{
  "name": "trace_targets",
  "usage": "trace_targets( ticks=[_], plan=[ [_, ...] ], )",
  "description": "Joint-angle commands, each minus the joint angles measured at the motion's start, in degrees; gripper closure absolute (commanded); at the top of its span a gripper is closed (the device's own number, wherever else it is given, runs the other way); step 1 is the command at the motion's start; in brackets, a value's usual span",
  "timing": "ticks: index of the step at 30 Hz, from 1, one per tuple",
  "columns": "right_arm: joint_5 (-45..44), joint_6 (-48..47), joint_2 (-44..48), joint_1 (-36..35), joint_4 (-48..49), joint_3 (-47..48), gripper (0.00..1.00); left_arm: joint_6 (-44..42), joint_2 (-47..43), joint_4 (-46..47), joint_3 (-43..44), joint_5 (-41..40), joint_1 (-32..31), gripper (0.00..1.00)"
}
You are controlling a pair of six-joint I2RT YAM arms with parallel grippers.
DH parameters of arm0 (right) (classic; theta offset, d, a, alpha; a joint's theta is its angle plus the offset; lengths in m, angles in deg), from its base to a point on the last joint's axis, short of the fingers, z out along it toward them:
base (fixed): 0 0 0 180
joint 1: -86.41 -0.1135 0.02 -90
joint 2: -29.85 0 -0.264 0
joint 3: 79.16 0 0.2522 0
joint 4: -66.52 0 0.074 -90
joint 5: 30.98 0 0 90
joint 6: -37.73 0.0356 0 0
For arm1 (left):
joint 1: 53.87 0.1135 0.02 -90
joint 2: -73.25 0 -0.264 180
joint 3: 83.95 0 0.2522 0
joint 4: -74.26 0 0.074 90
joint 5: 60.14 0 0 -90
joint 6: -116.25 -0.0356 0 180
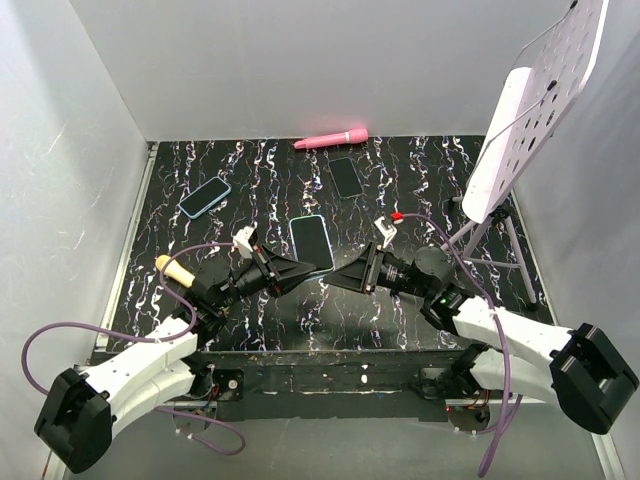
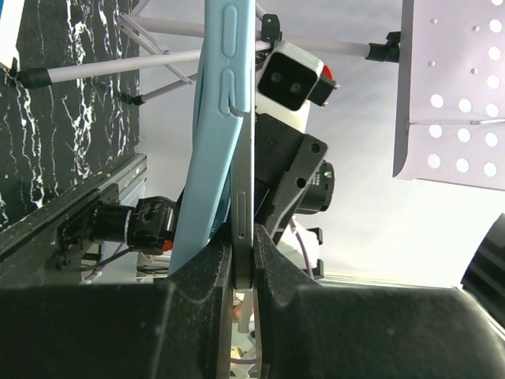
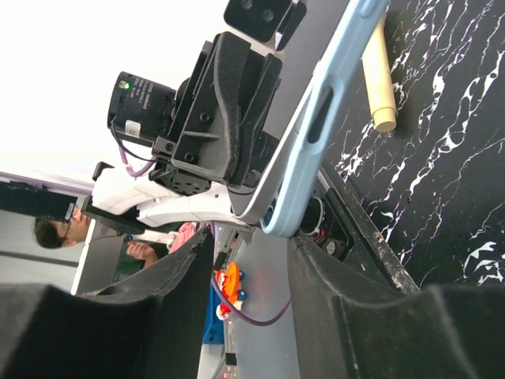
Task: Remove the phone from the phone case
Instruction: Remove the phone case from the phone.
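1. Held up off the black table [image 1: 420, 200], in the middle between the two arms: the phone [image 1: 312, 240], partly inside its light blue case [image 2: 209, 118].
2. Squeezed tight on the bare grey edge of the phone, at its near left end: the left gripper [image 2: 243, 264].
3. Pulled a little way off the phone close to that squeezed end: the case. Snug around the phone further along.
4. Spread apart around the near right corner of the case: the right gripper [image 3: 252, 245]. Hard to tell whether either finger touches the case.
5. Lying flat on the far left part of the table: a blue-edged phone [image 1: 205, 197].
6. Lying flat further right, well apart from it: a dark phone [image 1: 346, 177].
7. Resting at the far edge of the table, past the dark phone: a pink stick [image 1: 332, 138].
8. Standing on thin legs at the right side, tilted: a white board [image 1: 535, 90] full of small round holes.
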State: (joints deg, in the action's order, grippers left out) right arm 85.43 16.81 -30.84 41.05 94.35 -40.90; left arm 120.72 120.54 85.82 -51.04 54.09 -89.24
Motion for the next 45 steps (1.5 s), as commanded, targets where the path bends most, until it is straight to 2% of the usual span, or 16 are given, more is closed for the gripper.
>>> trace_targets(
  ticks=[1, 3, 9, 31, 35, 37, 39, 41, 43, 45],
  plan=[
    [-2.6, 0.2, 2.7, -0.3, 3.9, -0.8, 0.58, 1.3, -0.4, 5.0, 0.2, -1.0, 0.4, 1.00],
    [-2.6, -0.4, 2.8, -0.3, 2.7, -0.3, 0.62, 2.6, -0.4, 6.7, -0.8, -1.3, 0.5, 1.00],
    [-4.5, -1.8, 1.7, -0.3, 1.6, 1.4, 0.62, 3.3, -1.0, 7.6, -0.9, -1.3, 0.4, 1.00],
    [-13.4, 9.0, -10.1, -0.3, 14.7, 4.2, 0.60, 4.5, -0.3, 10.8, -2.0, -0.9, 0.4, 1.00],
    [-14.6, 8.4, -12.3, -0.5, 15.4, 6.0, 0.70, 4.9, -0.2, 11.5, -2.1, -0.8, 0.4, 1.00],
    [-15.3, 6.7, -12.5, -0.7, 12.7, 7.0, 0.80, 4.8, -0.3, 11.7, -1.9, -0.9, 0.4, 1.00],
    [-16.0, 3.0, -12.2, -0.9, 7.1, 8.6, 0.99, 4.8, -0.8, 11.6, -1.4, -0.9, 0.4, 1.00],
    [-19.4, -6.3, -11.4, -1.8, -4.8, 11.2, 0.99, 4.5, -1.8, 11.4, -0.2, -1.0, 0.5, 1.00],
    [-31.2, -17.4, -10.6, -3.9, -17.4, 14.2, 0.99, 3.5, -3.2, 11.4, 1.1, -1.5, 0.4, 1.00],
    [-41.0, -24.6, -11.1, -5.3, -23.6, 15.7, 0.99, 2.7, -5.2, 11.0, 1.9, -2.3, 0.5, 1.00]
  ],
)
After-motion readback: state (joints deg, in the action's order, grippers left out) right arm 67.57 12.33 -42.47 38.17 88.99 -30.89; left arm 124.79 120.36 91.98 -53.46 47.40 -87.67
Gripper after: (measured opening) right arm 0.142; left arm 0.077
